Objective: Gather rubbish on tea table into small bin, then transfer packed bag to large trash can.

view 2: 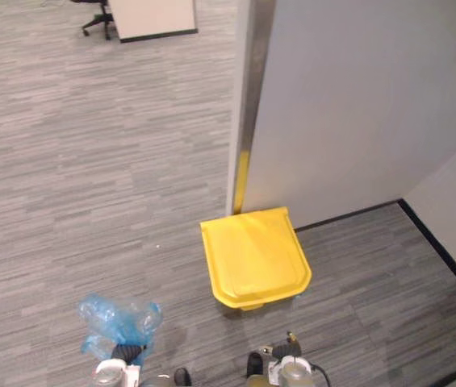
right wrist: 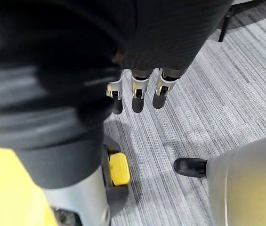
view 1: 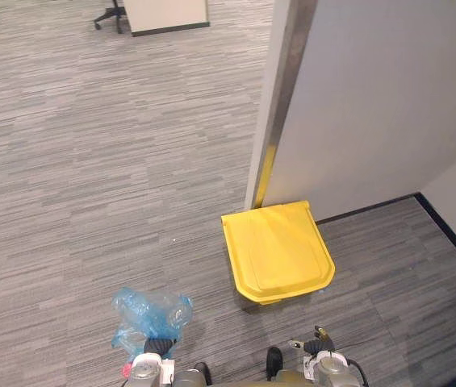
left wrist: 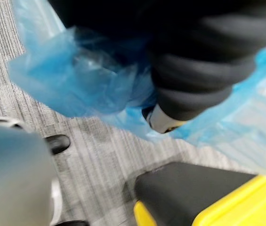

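Left eye: facing a large yellow trash can (view 1: pixel 278 251), lid down, set on grey carpet (view 1: pixel 90 177) at the corner of a pale partition wall (view 1: pixel 373 105). Low at the left, carrying a blue bag (view 1: pixel 148 313) that is crumpled and translucent. Well to the left of the can, not touching it.

Right eye: same layout, with nothing but carpet between bag and can.

Left wrist: looking past the left hand (left wrist: pixel 189 80), with blue plastic bunched all round its dark cover. Cannot tell how the fingers sit, buried as they are in the bag. Seems to hang from this hand, clear of the carpet. Close beyond, a yellow corner of the can's lid over a dark body.

Right wrist: looking along the right hand (right wrist: pixel 137 96), with fingers (right wrist: pixel 162 92) straight and slack, pointing down at the carpet, holding nothing. Yellow of the can at the near edge.

Progress, as a judgement: gathering apparently done, going by the bag brought up near the large can. Left to do: raise the lid, most likely with the free right hand, carry the bag over the opening and let it go. Not yet opened, not yet dropped in.
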Robot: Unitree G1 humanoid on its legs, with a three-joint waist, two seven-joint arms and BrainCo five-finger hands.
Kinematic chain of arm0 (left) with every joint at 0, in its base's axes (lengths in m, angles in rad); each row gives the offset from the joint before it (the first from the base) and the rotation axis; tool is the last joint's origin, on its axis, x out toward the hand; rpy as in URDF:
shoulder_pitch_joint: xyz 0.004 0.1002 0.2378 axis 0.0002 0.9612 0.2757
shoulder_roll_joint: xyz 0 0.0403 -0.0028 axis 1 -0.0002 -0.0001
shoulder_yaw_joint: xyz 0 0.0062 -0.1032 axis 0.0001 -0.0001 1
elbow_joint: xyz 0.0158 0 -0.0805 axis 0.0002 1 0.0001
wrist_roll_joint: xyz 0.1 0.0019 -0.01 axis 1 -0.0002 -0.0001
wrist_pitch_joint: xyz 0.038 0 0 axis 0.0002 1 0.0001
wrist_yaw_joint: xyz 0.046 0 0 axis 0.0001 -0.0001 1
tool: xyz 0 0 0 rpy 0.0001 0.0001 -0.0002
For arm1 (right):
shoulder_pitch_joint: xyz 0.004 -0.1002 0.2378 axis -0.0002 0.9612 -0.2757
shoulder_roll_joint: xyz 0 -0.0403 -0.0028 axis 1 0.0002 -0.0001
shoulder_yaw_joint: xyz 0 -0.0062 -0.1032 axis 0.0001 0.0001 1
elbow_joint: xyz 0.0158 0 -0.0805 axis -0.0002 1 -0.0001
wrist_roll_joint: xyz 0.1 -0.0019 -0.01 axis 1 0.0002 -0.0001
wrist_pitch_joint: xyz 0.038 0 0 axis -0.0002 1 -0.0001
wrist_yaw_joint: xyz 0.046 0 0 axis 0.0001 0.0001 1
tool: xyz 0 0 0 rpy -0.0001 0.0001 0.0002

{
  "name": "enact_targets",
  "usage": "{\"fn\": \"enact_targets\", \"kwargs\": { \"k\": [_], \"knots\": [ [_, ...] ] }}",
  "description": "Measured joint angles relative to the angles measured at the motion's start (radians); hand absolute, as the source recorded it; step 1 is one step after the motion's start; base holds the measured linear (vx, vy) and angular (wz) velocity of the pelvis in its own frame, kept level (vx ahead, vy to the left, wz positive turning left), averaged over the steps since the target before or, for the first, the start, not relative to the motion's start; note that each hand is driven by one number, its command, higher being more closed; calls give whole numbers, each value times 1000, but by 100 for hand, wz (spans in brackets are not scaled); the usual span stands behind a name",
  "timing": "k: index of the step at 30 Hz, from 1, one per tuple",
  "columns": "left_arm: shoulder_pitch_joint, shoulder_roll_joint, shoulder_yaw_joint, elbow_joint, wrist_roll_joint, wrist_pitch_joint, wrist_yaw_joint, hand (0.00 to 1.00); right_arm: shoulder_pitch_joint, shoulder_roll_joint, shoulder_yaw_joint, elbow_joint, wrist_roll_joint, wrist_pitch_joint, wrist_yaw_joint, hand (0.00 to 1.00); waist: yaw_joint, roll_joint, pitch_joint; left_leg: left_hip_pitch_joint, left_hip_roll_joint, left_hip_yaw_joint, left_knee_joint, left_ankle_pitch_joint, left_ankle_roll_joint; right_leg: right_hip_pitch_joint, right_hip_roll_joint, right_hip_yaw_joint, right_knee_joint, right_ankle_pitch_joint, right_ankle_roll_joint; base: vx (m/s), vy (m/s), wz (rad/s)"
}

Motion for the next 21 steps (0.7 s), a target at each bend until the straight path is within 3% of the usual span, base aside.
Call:
{"fn": "enact_targets", "kwargs": {
  "k": [2,4,6,7,9,10,11,12,13,16,18,21],
  "knots": [
    [-4,1,-1,-2,-1,-1,1,100,-3,-1,-7,5,2,-5,0,0,-12,1,22,52,-1,-4,-2,-28,22,-82,-24,-68,194,-33,1,-80,58,-4],
    [-5,3,3,-2,-1,0,1,100,-5,2,-1,4,2,-5,0,0,-14,-15,24,73,2,-5,2,-46,28,-117,-30,-127,160,-29,-4,24,65,-3],
    [-7,2,3,-1,-1,0,2,100,-7,3,-2,-15,2,-3,0,0,-16,-11,30,79,23,-6,23,-67,21,-154,-8,-175,47,23,-21,119,11,3],
    [-12,-1,4,-2,-1,-1,2,100,-10,5,-1,-33,2,-1,-1,0,-17,-5,44,80,42,-3,62,-96,14,-172,8,-206,-51,80,-23,235,-39,5],
    [-26,3,14,-4,-1,-1,3,100,-18,16,-1,-40,1,2,-3,0,-12,-21,67,85,43,9,131,-135,-23,-177,14,-225,-132,106,-14,298,-107,2],
    [-32,3,21,-4,-1,-1,5,100,-15,20,-1,-53,-1,8,-4,0,-11,-29,73,87,42,4,188,-178,-46,-169,13,-235,-126,81,-38,311,-159,-11],
    [-42,-6,22,-3,-1,-1,6,100,-11,18,-1,-58,-1,8,-5,0,-6,-25,77,87,55,1,215,-199,-56,-171,22,-238,-122,100,-66,366,-182,-21],
    [-63,-20,22,-4,-1,-1,7,100,-23,24,-2,-75,-1,10,-7,0,8,10,104,69,88,-7,264,-206,-63,-174,44,-233,-93,83,-62,262,-130,-10],
    [-86,-36,19,-5,-1,-1,8,100,-29,24,-12,-102,-1,10,-6,0,5,22,123,61,92,-38,274,-205,-61,-192,52,-212,-46,70,-63,267,-156,7],
    [-100,-59,22,-24,0,-3,8,100,-29,34,-25,-121,1,8,-6,0,6,23,127,63,106,-111,276,-208,-57,-254,60,-197,138,-65,-46,215,-138,38],
    [-115,-61,27,-29,0,-4,8,100,-31,34,-22,-125,1,11,-4,0,22,19,127,55,116,-126,274,-208,-57,-278,60,-209,186,-104,-49,139,-101,27],
    [-139,-68,54,-50,-1,-7,9,100,-42,34,-1,-147,0,12,-3,0,22,23,129,7,137,-155,260,-203,-67,-315,59,-248,196,-106,-52,111,-109,25]
  ]
}}
